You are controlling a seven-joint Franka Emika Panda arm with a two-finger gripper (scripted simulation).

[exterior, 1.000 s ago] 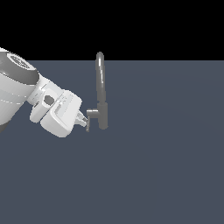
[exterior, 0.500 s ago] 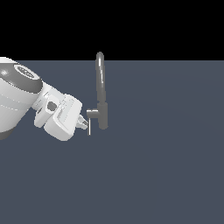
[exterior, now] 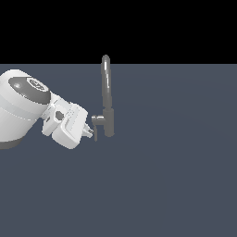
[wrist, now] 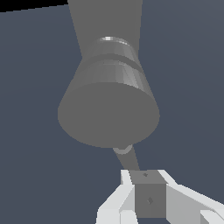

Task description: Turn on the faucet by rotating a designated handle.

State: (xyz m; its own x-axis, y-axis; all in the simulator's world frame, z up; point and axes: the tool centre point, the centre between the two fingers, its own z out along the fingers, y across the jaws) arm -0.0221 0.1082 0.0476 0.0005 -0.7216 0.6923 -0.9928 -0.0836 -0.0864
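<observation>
At the exterior view's left, the white arm reaches toward the faucet [exterior: 107, 99], which stands upright on the grey counter [exterior: 176, 176], far from any edge that I can see. Its thick base is low and its thin spout rises and curves over at the top.

From the base a short stub goes out sideways toward the arm, and at the end of the stub hangs the thin bar of the handle [exterior: 96, 125]. The long axis of this bar is about vertical in the exterior view, parallel to the spout.

The gripper [exterior: 91, 133] lies just at this bar, on the side away from the faucet, so the handle is directly in front of the jaws and the base is behind it. In the wrist view the handle [wrist: 131, 159] comes down from under the round base toward the gripper [wrist: 148, 197], and a dark grey block sits between the two white fingers [wrist: 118, 203].

I judge that the jaws are touching the bar or nearly so. If they grip it or only press beside it, I cannot tell, because the contact is too small in one view and cut off in the other.

The coming move should probably push the bar around the axis of the stub or base, so the arm must sweep sideways, not straight forward into the faucet.
</observation>
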